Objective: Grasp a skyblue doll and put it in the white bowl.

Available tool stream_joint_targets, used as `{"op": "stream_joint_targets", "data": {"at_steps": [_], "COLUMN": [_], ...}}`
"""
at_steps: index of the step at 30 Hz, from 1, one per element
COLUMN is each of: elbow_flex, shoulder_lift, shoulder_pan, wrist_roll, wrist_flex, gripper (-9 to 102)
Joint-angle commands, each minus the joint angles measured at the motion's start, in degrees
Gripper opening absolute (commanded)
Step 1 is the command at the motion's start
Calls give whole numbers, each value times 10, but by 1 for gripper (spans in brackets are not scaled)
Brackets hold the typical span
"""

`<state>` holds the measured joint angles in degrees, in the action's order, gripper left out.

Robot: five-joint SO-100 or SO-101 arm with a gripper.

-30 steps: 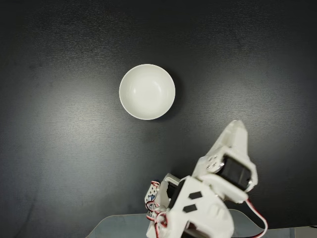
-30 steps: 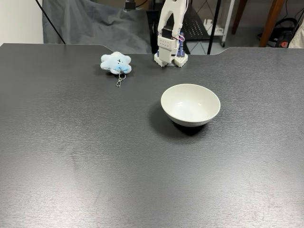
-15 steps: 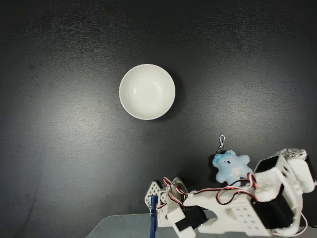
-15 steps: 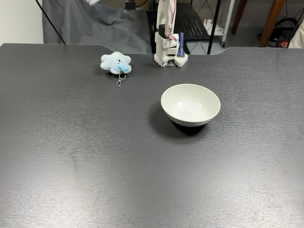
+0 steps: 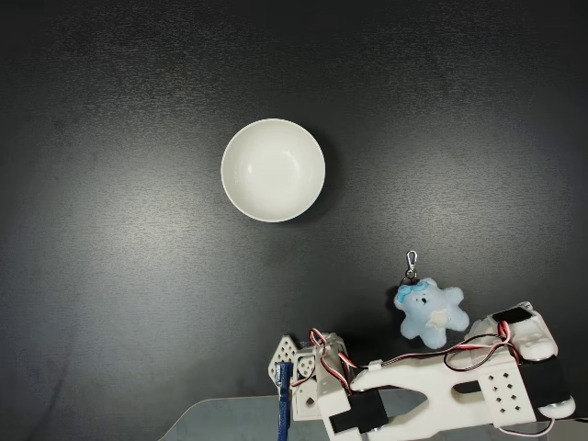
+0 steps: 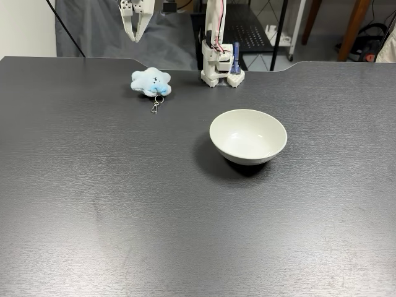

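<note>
While the skyblue doll [image 6: 151,81] lies on the dark desk [image 6: 124,204] in the same spot as before, the arm has swung down beside it. Now the gripper [image 6: 135,34] hangs beside the doll, its fingers fully shut and holding nothing. The white bowl [image 6: 248,136] sits well apart, unmoved.

surface: dark grey textured table [image 6: 124,204] | on it: white bowl [image 6: 248,135] near the middle, upright | skyblue doll [image 6: 151,81] lying near the far edge, keychain clasp [image 6: 156,106] trailing toward the bowl's side | my base [image 6: 221,69] standing at that far edge, beside the doll
</note>
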<state>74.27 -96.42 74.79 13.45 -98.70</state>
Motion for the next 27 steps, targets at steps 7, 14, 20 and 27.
{"op": "stream_joint_targets", "data": {"at_steps": [7,14,20,27], "elbow_flex": [-2,22,168,274], "shoulder_lift": [-61,-62,-65,-56], "shoulder_pan": [4,4,10,4], "wrist_roll": [424,619,634,628], "wrist_flex": [-29,-31,-30,-24], "gripper": [-1,-1,-1,-1]}}
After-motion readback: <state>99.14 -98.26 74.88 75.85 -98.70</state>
